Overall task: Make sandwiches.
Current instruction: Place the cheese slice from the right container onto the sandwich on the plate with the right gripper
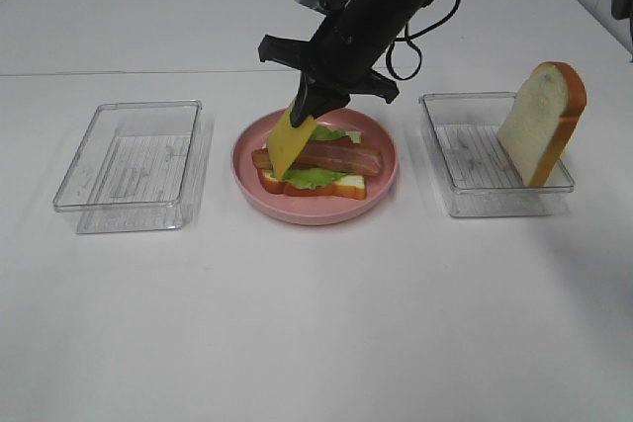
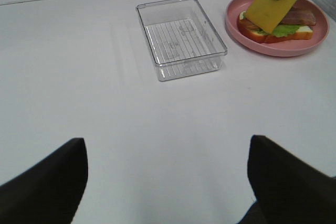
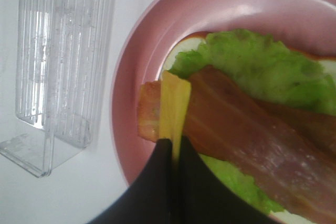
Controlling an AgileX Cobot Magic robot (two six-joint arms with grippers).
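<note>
A half-built sandwich sits on the round pink plate (image 1: 381, 183): a bread slice (image 1: 341, 188), green lettuce (image 1: 315, 178) and bacon strips (image 1: 341, 156). My right gripper (image 1: 309, 103) is shut on a thin yellow cheese slice (image 1: 290, 140), which hangs tilted over the left end of the bacon, its lower edge at or just above it. The right wrist view shows the cheese (image 3: 174, 108) edge-on between the fingers, above the bacon (image 3: 241, 140) and lettuce (image 3: 252, 66). A second bread slice (image 1: 542, 123) leans upright in the right tray. My left gripper (image 2: 168, 182) is open, high over bare table.
A clear plastic tray (image 1: 132, 165) lies left of the plate with nothing in it. Another clear tray (image 1: 475, 170) lies right of the plate and holds the leaning bread. The white table's back edge runs behind them.
</note>
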